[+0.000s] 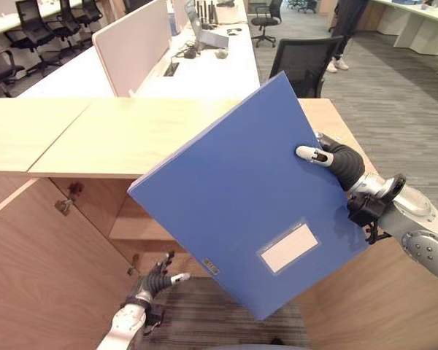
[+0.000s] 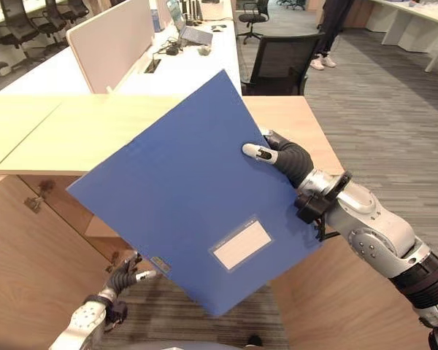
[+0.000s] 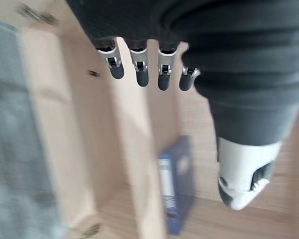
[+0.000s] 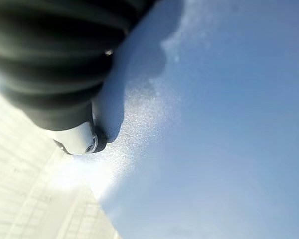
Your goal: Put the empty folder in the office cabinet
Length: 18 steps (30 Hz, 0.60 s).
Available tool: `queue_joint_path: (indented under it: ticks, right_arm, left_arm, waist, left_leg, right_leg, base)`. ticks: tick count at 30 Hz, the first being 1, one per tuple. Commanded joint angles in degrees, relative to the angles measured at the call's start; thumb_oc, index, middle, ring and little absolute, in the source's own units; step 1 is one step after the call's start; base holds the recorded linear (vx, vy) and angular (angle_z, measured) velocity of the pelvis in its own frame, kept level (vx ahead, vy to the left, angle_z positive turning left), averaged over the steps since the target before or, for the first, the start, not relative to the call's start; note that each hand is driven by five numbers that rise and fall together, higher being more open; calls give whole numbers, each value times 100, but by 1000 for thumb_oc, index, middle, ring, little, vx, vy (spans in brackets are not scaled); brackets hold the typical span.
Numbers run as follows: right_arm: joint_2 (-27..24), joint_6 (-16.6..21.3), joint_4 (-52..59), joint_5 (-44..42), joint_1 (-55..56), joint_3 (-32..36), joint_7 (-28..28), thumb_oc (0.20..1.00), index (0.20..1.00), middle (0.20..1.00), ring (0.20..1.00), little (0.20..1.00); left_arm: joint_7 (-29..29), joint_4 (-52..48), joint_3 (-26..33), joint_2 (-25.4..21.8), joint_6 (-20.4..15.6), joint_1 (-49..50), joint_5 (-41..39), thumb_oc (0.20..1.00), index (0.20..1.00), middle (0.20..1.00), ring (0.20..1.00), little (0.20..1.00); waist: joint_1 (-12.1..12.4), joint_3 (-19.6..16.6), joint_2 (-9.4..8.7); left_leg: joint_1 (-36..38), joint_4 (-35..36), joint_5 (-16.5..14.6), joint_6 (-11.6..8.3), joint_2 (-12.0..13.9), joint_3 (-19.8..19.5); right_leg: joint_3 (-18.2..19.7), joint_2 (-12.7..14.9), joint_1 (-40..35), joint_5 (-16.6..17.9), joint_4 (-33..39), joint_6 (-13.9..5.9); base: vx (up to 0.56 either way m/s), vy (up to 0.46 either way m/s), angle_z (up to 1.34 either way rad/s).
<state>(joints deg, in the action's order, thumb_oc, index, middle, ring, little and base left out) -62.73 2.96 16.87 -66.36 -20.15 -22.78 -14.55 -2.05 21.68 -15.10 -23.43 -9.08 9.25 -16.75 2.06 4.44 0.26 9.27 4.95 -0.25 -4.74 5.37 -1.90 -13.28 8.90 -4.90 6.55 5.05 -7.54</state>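
Above the wooden cabinet top (image 1: 95, 135), before office desks (image 1: 204, 65), the right hand (image 2: 281, 157) pinches a blue folder (image 1: 241, 204); the left hand (image 1: 157, 281) is moving, wide open.

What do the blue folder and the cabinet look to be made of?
The blue folder looks like stiff plastic-coated board: flat and unbent in the right hand, with a fine-grained matt sheen in the right wrist view. The cabinet looks like light wood-grain laminate or veneer, smooth and pale; which one is unclear.
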Motion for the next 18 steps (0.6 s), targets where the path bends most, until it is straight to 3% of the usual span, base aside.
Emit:
queue_joint_path:
  ticks: [1,9,18]
  right_arm:
    - [223,92,-22,-121,-179,-236,43,200,200,200,200,200]
    - [824,-125,-297,-162,-146,-367,-56,200,200,200,200,200]
    - [863,-83,-348,-229,-260,-325,-110,200,200,200,200,200]
  left_arm:
    - [-327,-570,234,-613,-228,-121,-696,1000,1000,1000,1000,1000]
    - [-1417,-885,2,-1183,177,-97,-1804,1000,1000,1000,1000,1000]
    - [-1770,-903,-160,-1501,293,-124,-1965,1000,1000,1000,1000,1000]
  waist:
    - [134,-88,-223]
    - [161,-85,-180]
    - [153,-87,-190]
  left_leg:
    - [-361,5,126,-41,-151,-116]
    - [-371,5,128,-31,-158,-155]
    - [-370,5,120,-21,-158,-168]
  right_leg:
    - [70,-100,-190,-671,-492,-88]
    - [32,-114,-218,-687,-467,-88]
    - [32,-125,-220,-691,-473,-88]
  base:
    - [1,-15,7]
    - [7,-13,5]
    - [5,-3,2]
